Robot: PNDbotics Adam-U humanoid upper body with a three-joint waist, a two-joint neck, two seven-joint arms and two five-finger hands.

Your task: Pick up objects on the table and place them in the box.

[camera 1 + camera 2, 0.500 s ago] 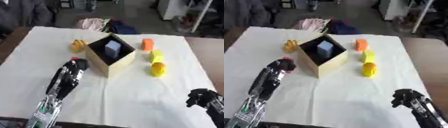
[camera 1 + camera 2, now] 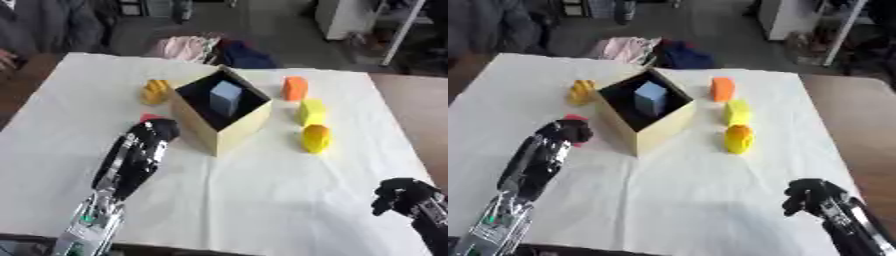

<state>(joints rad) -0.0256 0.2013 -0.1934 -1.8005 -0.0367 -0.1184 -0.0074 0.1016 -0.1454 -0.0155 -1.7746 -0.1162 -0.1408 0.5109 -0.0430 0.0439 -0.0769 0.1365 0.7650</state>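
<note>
Progress is slight: we see one blue block [image 2: 224, 96] in the box [image 2: 229, 131], just beyond our left hand [image 2: 144, 147]. Its fingers curl over a red object [image 2: 575, 119]; we judge it not held. On either side of the box lie an orange block [image 2: 295, 88], two yellow pieces [image 2: 311, 112] and another yellow thing [image 2: 156, 92]. Our right hand [image 2: 401, 195] is curled, holding nothing.

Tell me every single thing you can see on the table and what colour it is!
Table: one, white cloth.
Box: one, tan, open, centre.
Block: one, light blue, inside the box.
Orange block: one, right of the box.
Yellow block: one, below the orange one.
Yellow rounded piece: one, nearest of that row.
Yellow-orange piece: one, left of the box.
Red thing: one, at the left hand's fingertips.
Left hand: black, lower left.
Right hand: black, curled, lower right.
</note>
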